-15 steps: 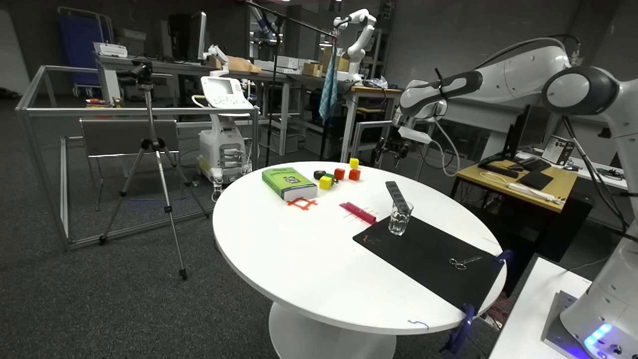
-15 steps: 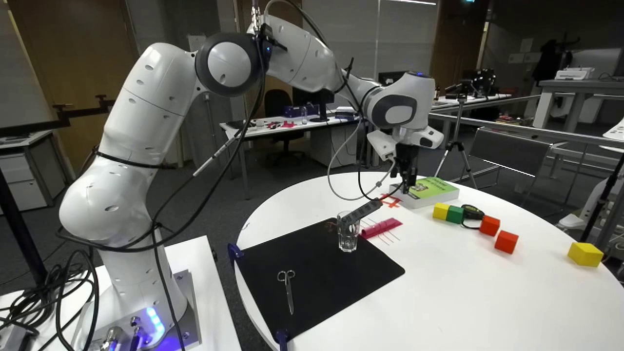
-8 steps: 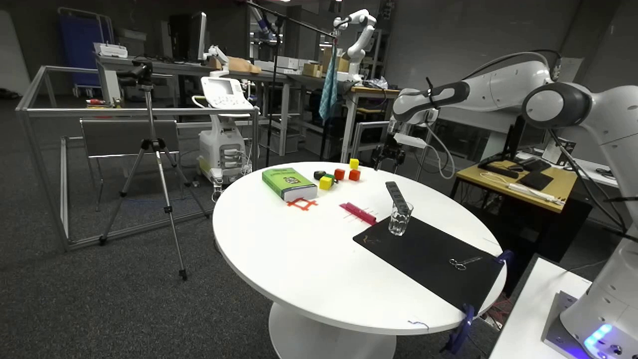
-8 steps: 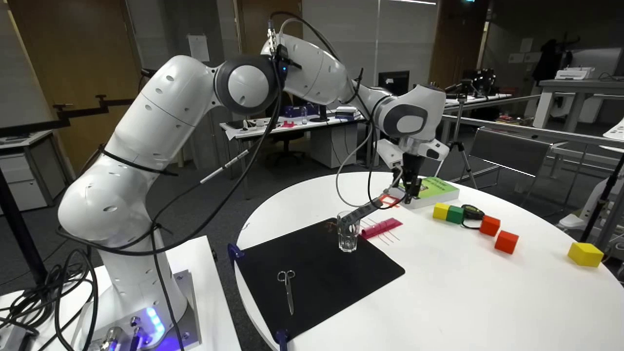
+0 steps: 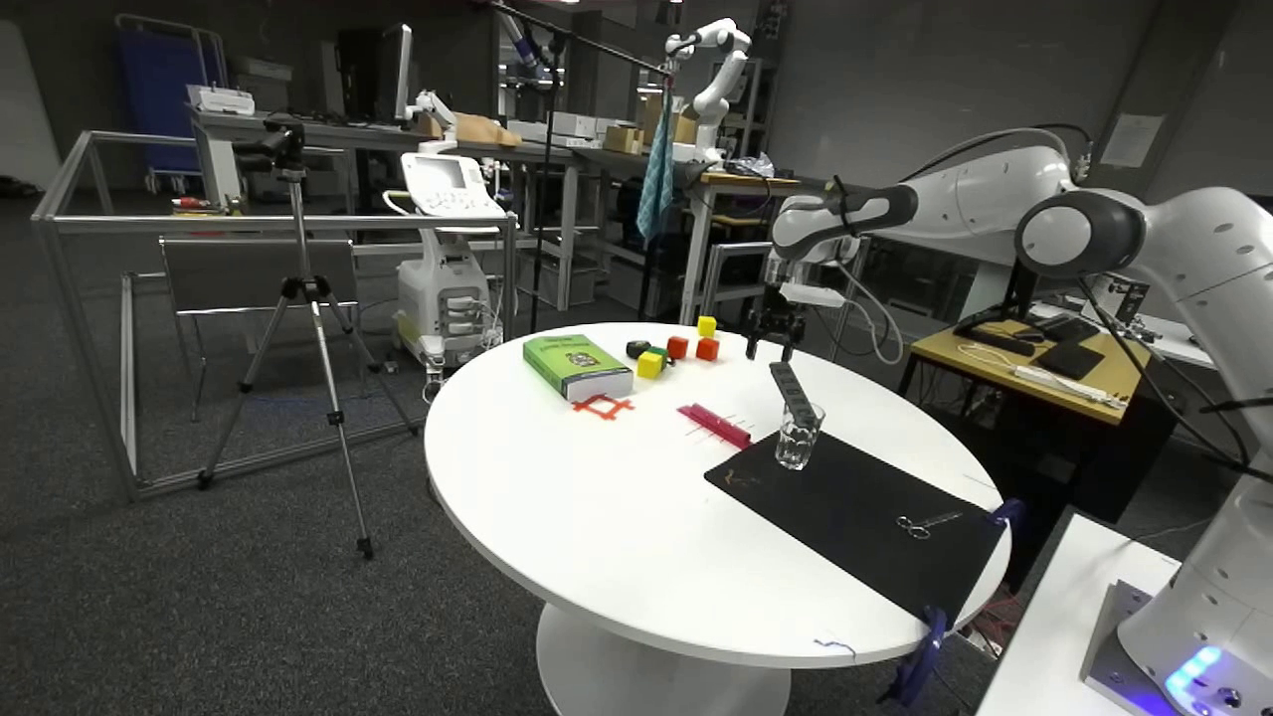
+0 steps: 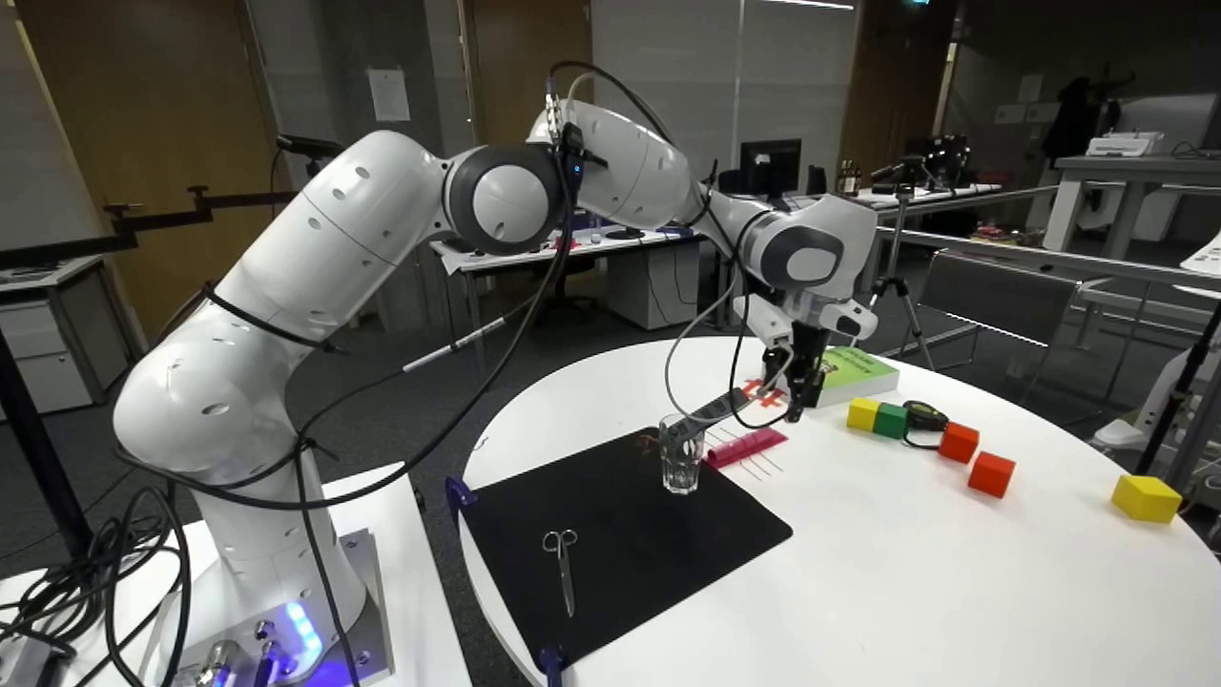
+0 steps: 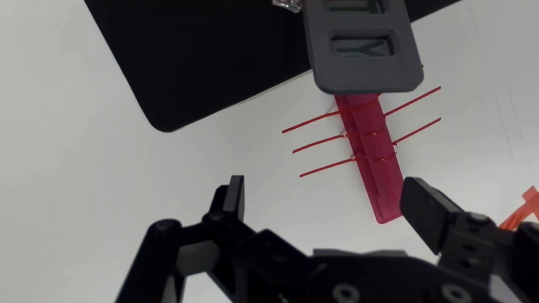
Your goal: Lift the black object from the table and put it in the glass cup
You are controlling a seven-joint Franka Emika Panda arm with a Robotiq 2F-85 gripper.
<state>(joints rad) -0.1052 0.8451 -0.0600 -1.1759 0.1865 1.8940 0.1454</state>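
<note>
In wrist view, the slim dark-grey plastic stick (image 7: 365, 59), axis roughly twelve-to-six, lies at twelve o'clock from the wide-spread black pincer (image 7: 323, 194).

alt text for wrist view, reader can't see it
The open, empty gripper hangs over the white table. A dark bar juts in from the top edge beside a sliver of glass, partly hiding a black mat and pink strip.

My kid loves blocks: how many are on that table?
5, outward from the book: a yellow block, a green block beside it, a red block, another red block, another yellow block near the edge of the table.
</note>
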